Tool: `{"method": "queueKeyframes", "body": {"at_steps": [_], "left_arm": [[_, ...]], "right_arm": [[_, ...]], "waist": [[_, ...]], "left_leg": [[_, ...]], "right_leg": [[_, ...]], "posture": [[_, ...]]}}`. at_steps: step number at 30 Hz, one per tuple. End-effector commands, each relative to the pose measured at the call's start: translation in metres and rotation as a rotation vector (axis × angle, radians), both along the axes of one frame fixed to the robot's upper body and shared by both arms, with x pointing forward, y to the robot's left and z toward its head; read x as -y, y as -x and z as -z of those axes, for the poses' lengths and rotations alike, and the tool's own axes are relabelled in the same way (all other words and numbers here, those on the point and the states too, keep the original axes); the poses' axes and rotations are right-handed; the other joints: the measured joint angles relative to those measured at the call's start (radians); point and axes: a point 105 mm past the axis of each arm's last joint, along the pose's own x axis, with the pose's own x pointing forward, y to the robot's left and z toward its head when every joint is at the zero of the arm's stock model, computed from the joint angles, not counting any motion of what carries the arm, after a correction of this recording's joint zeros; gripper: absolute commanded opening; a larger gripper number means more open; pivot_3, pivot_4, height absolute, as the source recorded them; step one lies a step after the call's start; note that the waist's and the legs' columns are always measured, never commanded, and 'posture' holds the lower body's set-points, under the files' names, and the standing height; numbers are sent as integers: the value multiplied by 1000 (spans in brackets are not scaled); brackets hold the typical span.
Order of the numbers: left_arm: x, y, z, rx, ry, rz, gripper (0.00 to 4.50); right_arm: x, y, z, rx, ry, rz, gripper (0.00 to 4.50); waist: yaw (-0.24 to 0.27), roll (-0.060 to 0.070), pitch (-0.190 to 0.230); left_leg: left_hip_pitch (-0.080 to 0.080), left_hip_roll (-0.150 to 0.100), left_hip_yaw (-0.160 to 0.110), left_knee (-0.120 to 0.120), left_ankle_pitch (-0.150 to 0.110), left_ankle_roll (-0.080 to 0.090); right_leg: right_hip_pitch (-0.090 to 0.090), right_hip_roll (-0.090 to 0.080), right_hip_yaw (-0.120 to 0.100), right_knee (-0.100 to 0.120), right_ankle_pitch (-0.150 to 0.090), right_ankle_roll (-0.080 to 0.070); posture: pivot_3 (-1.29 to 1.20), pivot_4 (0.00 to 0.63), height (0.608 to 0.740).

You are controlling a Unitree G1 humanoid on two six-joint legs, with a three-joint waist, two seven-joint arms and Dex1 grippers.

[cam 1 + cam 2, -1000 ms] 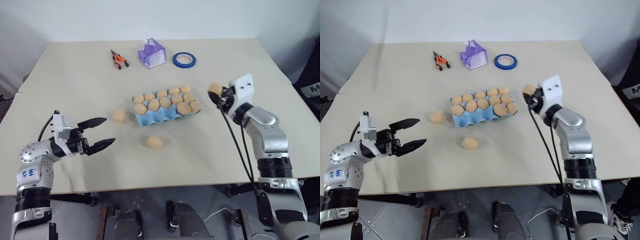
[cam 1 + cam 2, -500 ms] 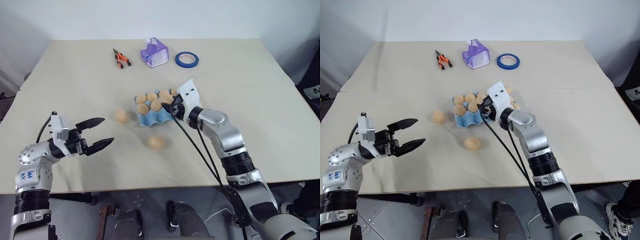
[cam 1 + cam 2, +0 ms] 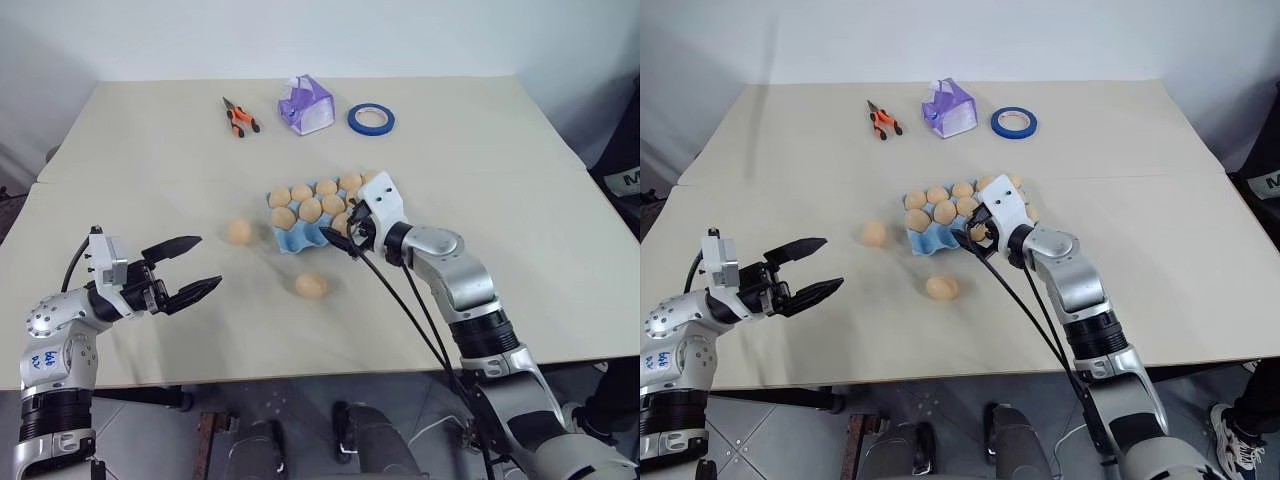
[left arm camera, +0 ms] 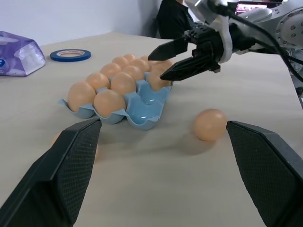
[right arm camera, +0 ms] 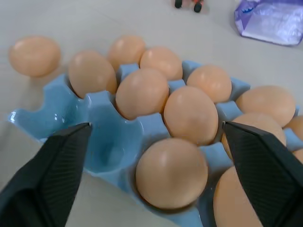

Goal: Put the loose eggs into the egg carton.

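Egg carton point(image 3: 940, 235): light blue tray at mid-table, nearly full; two cups at its near-left end appear empty.
Just-placed egg point(image 5: 171, 172): seated in a near-row cup, directly between the right gripper's spread fingers.
Loose eggs: one point(image 3: 238, 231) on the table just left of the carton; one point(image 3: 311, 285) in front of it, apart from the tray.
Right gripper point(image 3: 347, 232): fingers released and spread wide at the carton's near edge, holding nothing.
Left gripper point(image 3: 188, 268): fingers spread wide, empty, hovering well left of the carton and pointing toward the loose eggs.
Risk 1: on withdrawal, a right finger may catch the placed egg or the carton rim and drag the light tray; cause is the fingers straddling the egg closely.
Risk 2: a loose egg may roll off if nudged off-centre; cause is its smooth oval shape on a bare tabletop.
Risk 3: the two arms may interfere near the carton's left end, where the free cups lie.
Change from one second earlier: the right gripper then held an egg in clenched fingers, well right of the carton; it has since swung to the tray and released. Left gripper is unchanged.
Other items: pliers point(image 3: 237, 117), purple-white box point(image 3: 303, 104), tape roll point(image 3: 370, 119) at the far side, untouched.
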Motion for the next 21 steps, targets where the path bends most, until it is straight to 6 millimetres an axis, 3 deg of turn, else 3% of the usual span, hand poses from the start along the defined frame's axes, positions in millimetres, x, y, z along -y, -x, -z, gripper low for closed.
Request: {"method": "queueKeyframes", "body": {"at_steps": [1,7,14,17,21], "left_arm": [[0,2,-11,46,7,3,4500],[3,2,-11,53,21,-9,4500],[0,6,-10,62,26,-47,4500],[-9,8,-8,64,20,-101,4500],[-23,12,-7,79,23,-196,4500]], "right_arm": [[6,7,-25,64,-20,-28,4467],[35,31,-39,100,-36,-107,4467],[91,65,-17,84,41,-197,4467],[108,88,-8,53,3,-289,4467],[130,104,5,-2,-5,-304,4467]], "waist": [[1,0,0],[5,0,0],[13,0,0],[16,0,0],[15,0,0]], "left_leg": [[0,0,0,0,0,0],[0,0,0,-1,0,0],[0,-1,1,0,-2,2],[1,0,0,-1,-2,2],[1,1,0,0,-2,1]], "right_leg": [[0,0,0,0,0,0],[0,0,0,-1,0,0],[1,0,0,-3,-1,1],[2,1,-1,-4,-1,1],[2,3,0,-4,-1,1]], "posture": [[0,150,740],[0,150,740],[0,150,740],[0,150,740],[0,150,740]]}}
